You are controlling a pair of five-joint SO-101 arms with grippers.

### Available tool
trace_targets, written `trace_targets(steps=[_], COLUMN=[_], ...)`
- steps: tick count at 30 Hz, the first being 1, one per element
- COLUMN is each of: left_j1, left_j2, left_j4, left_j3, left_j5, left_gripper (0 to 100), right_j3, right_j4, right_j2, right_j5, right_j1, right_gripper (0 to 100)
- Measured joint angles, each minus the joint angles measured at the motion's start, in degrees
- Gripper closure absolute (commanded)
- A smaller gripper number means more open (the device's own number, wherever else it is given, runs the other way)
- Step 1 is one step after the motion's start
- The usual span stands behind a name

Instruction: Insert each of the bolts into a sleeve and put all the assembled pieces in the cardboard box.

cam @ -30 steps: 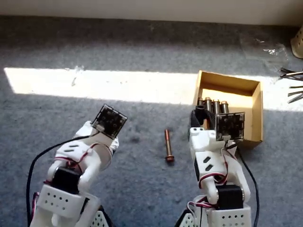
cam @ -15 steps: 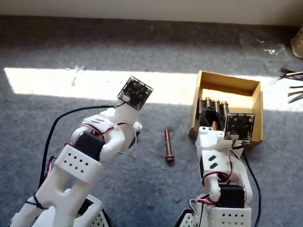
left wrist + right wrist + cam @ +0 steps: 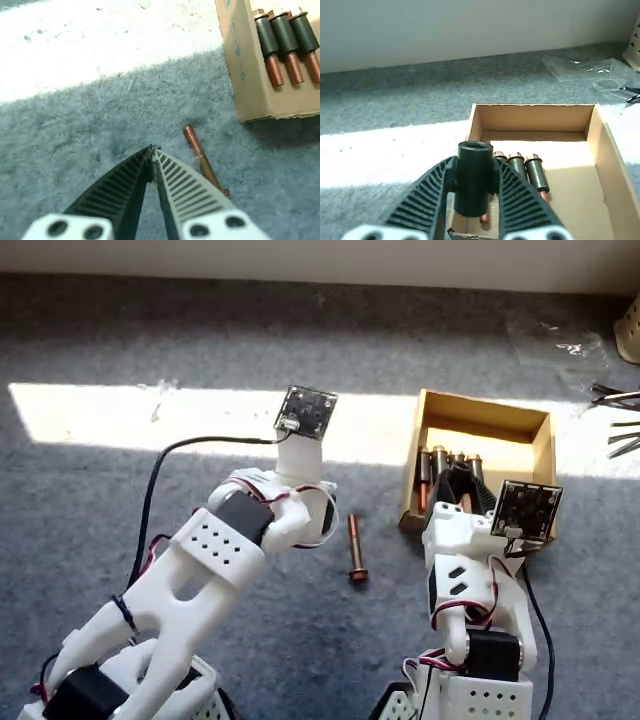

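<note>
Left gripper (image 3: 151, 150): jaws closed tip to tip, holding nothing. The loose bolt (image 3: 202, 159) lies on the carpet (image 3: 75, 145) just beside its tips, not touching. Right gripper (image 3: 474, 167): clamped on 1 black sleeve (image 3: 472, 184) (held upright). The cardboard box (image 3: 606, 145) sits directly beyond it, with 4 assembled pieces (image 3: 536, 174) inside.
</note>
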Motion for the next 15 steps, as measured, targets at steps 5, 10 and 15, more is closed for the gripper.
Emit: trace_targets(steps=[5,10,15], left_j1=[0.97,4.31,8.35], left_j2=[4.22,8.62,10.90], left_j4=[-1.14,-1.32,-2.90], left_j3=[0.00,0.00,0.00], left_j5=[10.46,13.54,13.80], left_gripper=[99,99,99], right_j3=[0.00,0.00,0.00], right_j4=[0.00,0.00,0.00], right_j2=[0.00,0.00,0.00], right_j5=[0.00,0.00,0.00], right_j1=[0.00,0.00,0.00], right_gripper=[99.5,99.5,99.5])
